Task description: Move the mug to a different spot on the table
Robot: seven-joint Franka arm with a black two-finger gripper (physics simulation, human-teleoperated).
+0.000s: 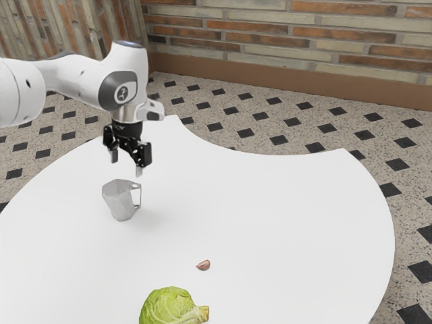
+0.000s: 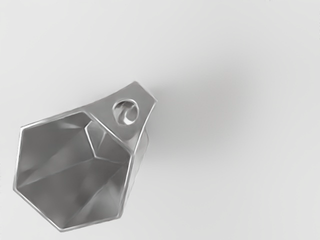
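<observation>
Exterior view, near to far. At the table's near edge lies a pale green, leafy head of cabbage (image 1: 172,307). Just beyond it, and apart from it, a small pinkish-brown garlic clove (image 1: 203,265) rests on the white round table (image 1: 290,223), still close to the near edge. Farther in, toward the table's edge on the exterior view's left, stands the faceted grey metal mug (image 1: 121,200). It is upright, mouth up, with its handle turned toward the exterior view's right.

Directly above the mug hangs the black two-finger gripper (image 1: 126,166). Its fingers point down and are spread apart, with nothing between them; a clear gap separates the fingertips from the mug's rim. The white Franka arm (image 1: 61,81) enters from the exterior view's left, runs roughly level over the table's far edge, and bends at the wrist so that the hand points straight down. Behind the table lie a speckled floor with black diamond tiles (image 1: 304,115) and a red-brown brick wall (image 1: 304,40).

Wrist view. The camera looks down into the mug (image 2: 75,175). Its angular rim and hollow grey interior are visible, and the flat handle (image 2: 127,112) with its round hole juts from one side. The mug's soft shadow falls on the bare white table (image 2: 240,60) beside it.
</observation>
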